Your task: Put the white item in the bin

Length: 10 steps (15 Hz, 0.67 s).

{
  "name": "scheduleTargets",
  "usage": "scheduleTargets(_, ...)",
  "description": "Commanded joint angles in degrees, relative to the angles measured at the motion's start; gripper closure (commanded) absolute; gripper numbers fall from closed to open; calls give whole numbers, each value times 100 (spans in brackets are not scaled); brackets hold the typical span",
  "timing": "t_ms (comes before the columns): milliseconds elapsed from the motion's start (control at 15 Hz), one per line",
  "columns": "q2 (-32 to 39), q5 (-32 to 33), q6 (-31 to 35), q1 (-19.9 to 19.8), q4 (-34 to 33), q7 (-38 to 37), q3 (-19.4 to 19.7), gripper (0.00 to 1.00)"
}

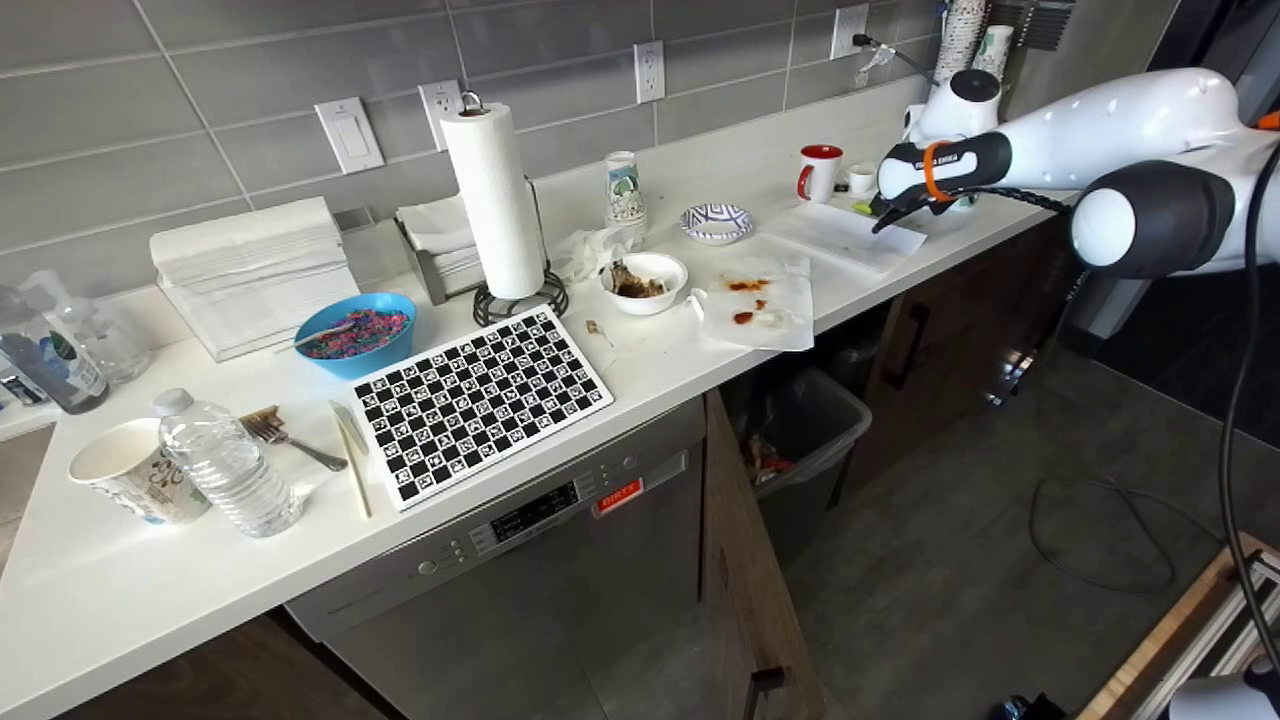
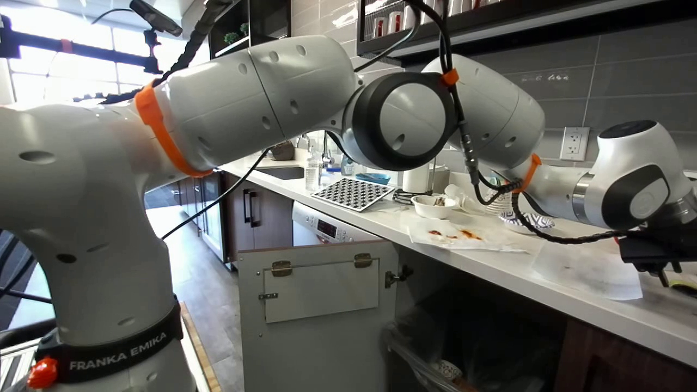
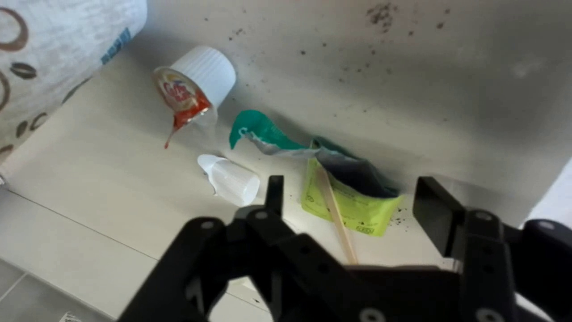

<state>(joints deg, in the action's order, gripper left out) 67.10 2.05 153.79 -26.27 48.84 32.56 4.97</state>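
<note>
Several white things lie on the counter; which is the white item I cannot tell. The wrist view shows a ribbed white creamer cup (image 3: pixel 208 71) with a torn lid, on its side, and a smaller white container (image 3: pixel 234 181). My gripper (image 3: pixel 353 192) is open with nothing between its fingers. Its fingertips frame a yellow-green torn packet (image 3: pixel 357 210) with a wooden stick (image 3: pixel 333 201) across it. Both white cups are left of the left finger. In both exterior views the gripper (image 1: pixel 885 215) (image 2: pixel 661 269) is low over the counter. The dark liner-covered bin (image 1: pixel 845 440) (image 2: pixel 422 370) stands in the open cabinet below.
A flat white sheet (image 1: pixel 850 235) lies near the gripper. A red-and-white mug (image 1: pixel 820 175) stands behind it. Stained paper (image 1: pixel 760 300), a white bowl (image 1: pixel 665 270) and a patterned bowl (image 1: pixel 715 222) are farther along. The cabinet door (image 2: pixel 316 337) is swung open beside the bin.
</note>
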Motion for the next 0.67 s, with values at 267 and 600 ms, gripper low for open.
scheduleTargets(267,299,-34,-219,-72,-421,66,-123,80)
scheduleTargets(600,272,-24,-455,-99,-389,159,-145,100)
